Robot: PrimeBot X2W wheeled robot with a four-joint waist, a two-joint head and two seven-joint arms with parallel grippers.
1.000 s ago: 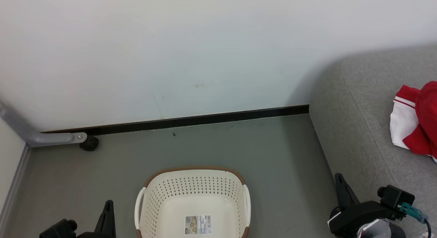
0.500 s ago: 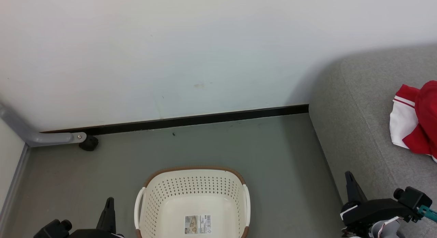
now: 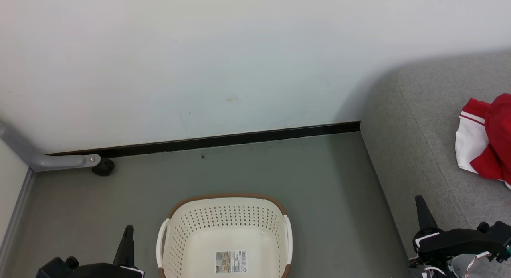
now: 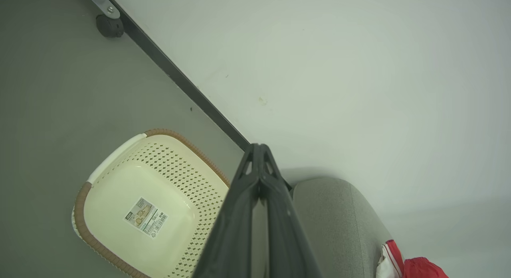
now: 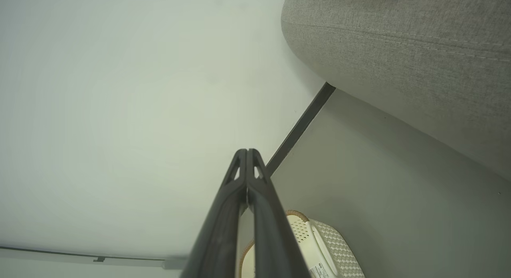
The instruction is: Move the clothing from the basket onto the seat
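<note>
The red-and-white clothing (image 3: 485,146) lies bunched on the grey sofa seat (image 3: 419,122); the perforated basket (image 3: 223,218) holds no garment. The left gripper (image 4: 259,147) and the right gripper (image 5: 247,151) are closed, empty. The fabric is judged light, soft and limp: any regrasp should pinch a raised fold.

head view looks down from high at floor (image 3: 279,170), wall (image 3: 239,50), basket (image 3: 225,214), seat (image 3: 419,130) edge. both wrist views sit lower and nearer, rolled sideways, facing the wall. all three share basket, seat, wall.
</note>
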